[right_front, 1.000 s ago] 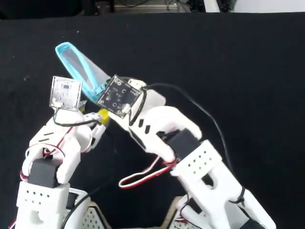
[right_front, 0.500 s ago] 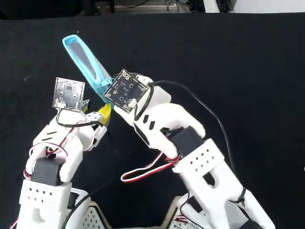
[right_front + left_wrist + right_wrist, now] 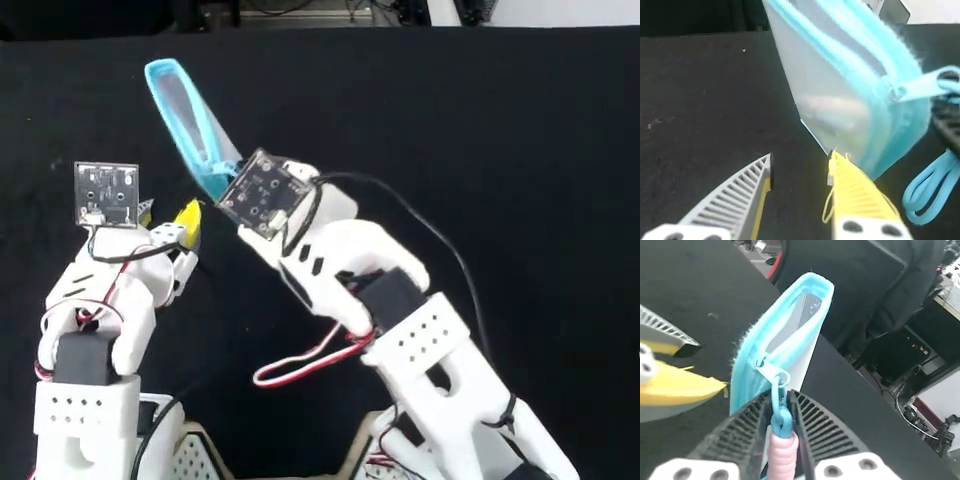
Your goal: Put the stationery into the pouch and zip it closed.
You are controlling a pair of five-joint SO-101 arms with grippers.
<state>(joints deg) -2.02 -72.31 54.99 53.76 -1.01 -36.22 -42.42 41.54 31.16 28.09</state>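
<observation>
A light blue pouch (image 3: 185,110) with a translucent wall stands tilted up off the black table. My right gripper (image 3: 781,395) is shut on the blue strap (image 3: 781,422) at the zipper pull (image 3: 771,369), at the pouch's (image 3: 785,335) near end. In the high view that gripper (image 3: 218,186) sits mostly under its camera board. My left gripper (image 3: 801,157) is open, its yellow finger (image 3: 855,195) just short of the pouch's (image 3: 840,85) lower corner and its grey finger (image 3: 747,195) over bare table. A pale shape (image 3: 830,107) shows faintly through the pouch wall.
The black table (image 3: 480,130) stretches wide to the right and the back. A loop of blue strap (image 3: 932,190) hangs beside the left gripper's yellow finger. Red and white cables (image 3: 300,365) trail between the two arms. Room clutter lies past the table's far edge.
The left arm has drawn back to the left, away from the pouch. The right gripper has shifted the pouch a little to the right and farther back.
</observation>
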